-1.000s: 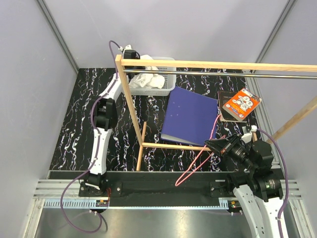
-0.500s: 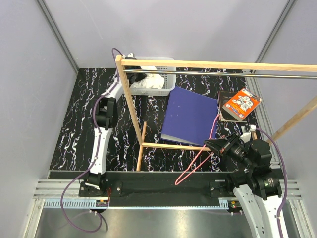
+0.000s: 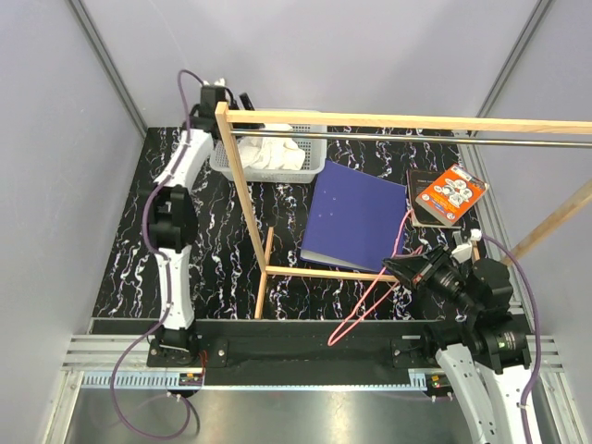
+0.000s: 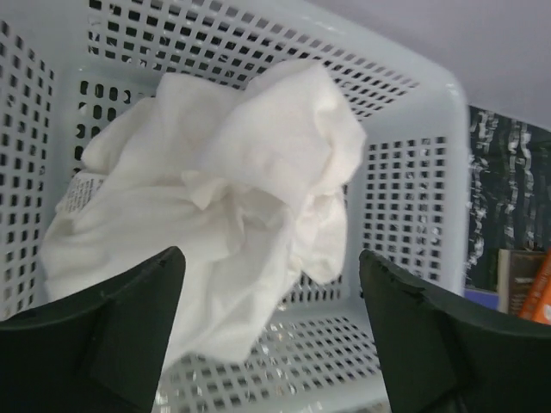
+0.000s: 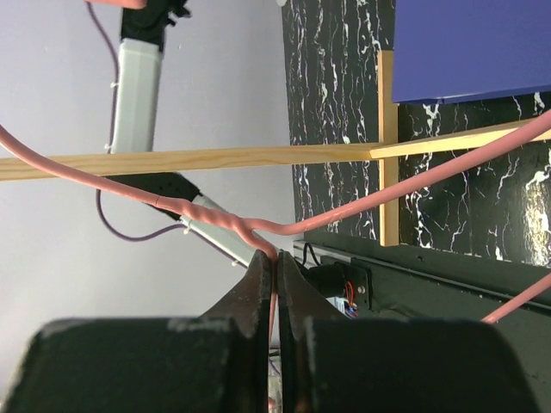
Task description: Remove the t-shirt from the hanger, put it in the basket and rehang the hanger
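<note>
My left gripper (image 3: 231, 100) hangs over the basket (image 3: 315, 167) at the far side of the table, its 2 fingers (image 4: 112, 318) spread wide and gripping nothing. The shirt (image 4: 224, 198) lies crumpled in the basket below them, with no cloth caught on either pad as far as the wrist view shows. From above, the shirt (image 3: 273, 153) sits wholly inside the rim, well apart from the hanger (image 3: 365, 310).

My right gripper (image 5: 274, 262) is clenched on the hanger (image 5: 172, 206) just below its twisted neck, pinching the wire between both pads. The hanger is bare and slants down toward the near edge, beside the foot of the rack (image 3: 242, 199).

I judge the shirt to be off the hanger, so what is left is a clean exit. For the left arm, I would rise straight up with the fingers wide, so neither tip hooks a fold and drags the limp cloth back over the rim. I would also mind the rack post just beside that wrist and clear it before swinging home. For the right, a thin wire can pivot in a pinch at 1 point, so I would hold firm, move slowly, steer the long arms clear of the rack's lower bar, and lay the hanger flat before letting go.
</note>
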Motion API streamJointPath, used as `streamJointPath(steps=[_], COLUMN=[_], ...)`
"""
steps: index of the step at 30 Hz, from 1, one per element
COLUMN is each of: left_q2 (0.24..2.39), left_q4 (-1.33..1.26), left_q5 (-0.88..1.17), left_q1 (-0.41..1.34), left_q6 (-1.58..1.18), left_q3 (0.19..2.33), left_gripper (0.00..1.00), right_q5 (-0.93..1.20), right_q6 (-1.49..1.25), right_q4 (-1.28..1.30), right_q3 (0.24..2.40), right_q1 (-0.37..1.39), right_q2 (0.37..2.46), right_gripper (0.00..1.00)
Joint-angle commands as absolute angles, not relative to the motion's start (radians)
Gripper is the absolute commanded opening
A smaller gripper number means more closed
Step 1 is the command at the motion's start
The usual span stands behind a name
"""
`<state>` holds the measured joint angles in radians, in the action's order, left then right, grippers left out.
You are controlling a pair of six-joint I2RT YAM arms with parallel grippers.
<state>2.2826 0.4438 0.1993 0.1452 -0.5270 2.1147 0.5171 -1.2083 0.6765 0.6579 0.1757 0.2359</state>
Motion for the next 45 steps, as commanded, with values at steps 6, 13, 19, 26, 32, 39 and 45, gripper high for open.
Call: streamJointPath(steps=[6, 13, 19, 26, 32, 39, 45], left_q2=[1.880, 1.215, 0.665, 0.368, 0.275, 0.393, 0.494], left_q4=[0.569, 0.548, 0.596, 0.724, 0.729, 0.729, 0.658], left_q5=[0.290, 0.235, 0.396, 0.693, 0.850, 0.842, 0.906], left_q1=[0.058, 0.029, 0.032, 0.034, 0.104, 0.320, 0.452], left_q6=[-0.575, -0.633, -0.722, -0.778, -0.727, -0.629, -0.574], left_q3=[2.054, 1.522, 1.114, 0.974, 0.940, 0.917, 0.896], left_gripper=[0.87, 0.86, 0.87, 0.86, 0.85, 0.84, 0.81], right_q5=[0.538, 0.555, 0.546, 0.540, 0.526, 0.503, 0.463], right_q6=[-1.117, -1.106, -1.037, -0.971, -0.943, -0.908, -0.893], right_q4=[0.627, 0.643, 0.686, 0.706, 0.712, 0.719, 0.732], right_q3=[0.761, 0.768, 0.813, 0.861, 0.856, 0.871, 0.881], right_q1=[0.173, 0.173, 0.173, 0.175, 0.173, 0.173, 0.173], right_q2=[0.278, 0.264, 0.282, 0.314, 0.334, 0.390, 0.414], right_gripper=[0.00, 0.00, 0.00, 0.00, 0.00, 0.00, 0.00])
